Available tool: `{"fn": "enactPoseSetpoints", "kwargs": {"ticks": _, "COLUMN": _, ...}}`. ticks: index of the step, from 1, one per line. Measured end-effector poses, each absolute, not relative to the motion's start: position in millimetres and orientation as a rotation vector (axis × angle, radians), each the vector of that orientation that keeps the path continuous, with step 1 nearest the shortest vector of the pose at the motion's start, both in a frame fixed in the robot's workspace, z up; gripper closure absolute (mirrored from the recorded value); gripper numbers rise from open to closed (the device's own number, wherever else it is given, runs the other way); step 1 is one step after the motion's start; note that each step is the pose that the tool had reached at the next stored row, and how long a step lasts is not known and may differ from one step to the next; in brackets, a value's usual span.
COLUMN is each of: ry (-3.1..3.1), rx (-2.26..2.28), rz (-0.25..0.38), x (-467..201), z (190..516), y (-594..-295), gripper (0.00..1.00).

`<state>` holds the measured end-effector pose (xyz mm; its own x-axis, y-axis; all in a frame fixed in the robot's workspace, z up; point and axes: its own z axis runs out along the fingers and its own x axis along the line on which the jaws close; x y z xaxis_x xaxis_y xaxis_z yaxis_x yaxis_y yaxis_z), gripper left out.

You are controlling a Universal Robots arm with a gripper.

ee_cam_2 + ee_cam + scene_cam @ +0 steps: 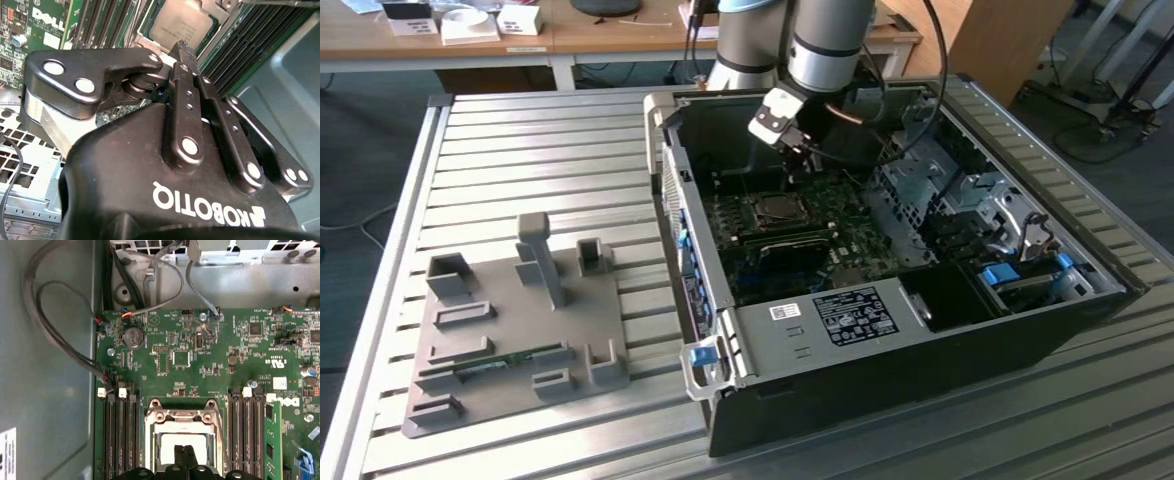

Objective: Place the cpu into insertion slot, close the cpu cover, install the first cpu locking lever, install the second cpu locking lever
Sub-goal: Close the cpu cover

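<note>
On the slatted metal counter (pixel 560 150), an open black computer case (pixel 894 380) lies on its side toward three o'clock in the exterior view. A grey fixture plate (pixel 507 330) lies toward eight o'clock, well apart from it. Inside the case are the green motherboard (pixel 847 235), a metal drive cage (pixel 947 190) and some blue clips (pixel 1001 275). One slot of the plate holds a thin green board strip (pixel 494 362). The cpu (pixel 167 447) sits flat on the motherboard, its dull silver top facing up and its edges parallel to the black memory slots (pixel 120 440) on both sides of it. It is square, so it shows no long axis. The cpu cover (pixel 182 416) lies as a metal frame around it; whether it is fully down I cannot tell. The arm (pixel 834 40) reaches in from twelve o'clock, and the hand (pixel 184 452) hangs directly over the cpu. Its two fingers (pixel 179 456) are pressed together with nothing between them. Grey cables (pixel 50 340) run along the case wall. Behind the counter stand wooden desks (pixel 587 40).
</note>
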<state>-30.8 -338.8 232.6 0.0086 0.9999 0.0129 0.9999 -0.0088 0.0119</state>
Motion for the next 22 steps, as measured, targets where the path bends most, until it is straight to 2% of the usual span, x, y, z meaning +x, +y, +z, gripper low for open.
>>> {"fn": "enactPoseSetpoints", "kwargs": {"ticks": 22, "ry": -2.213, "rx": -2.233, "rz": -0.032, "x": -41.4, "z": 231.8, "y": -338.8, "gripper": 0.89}}
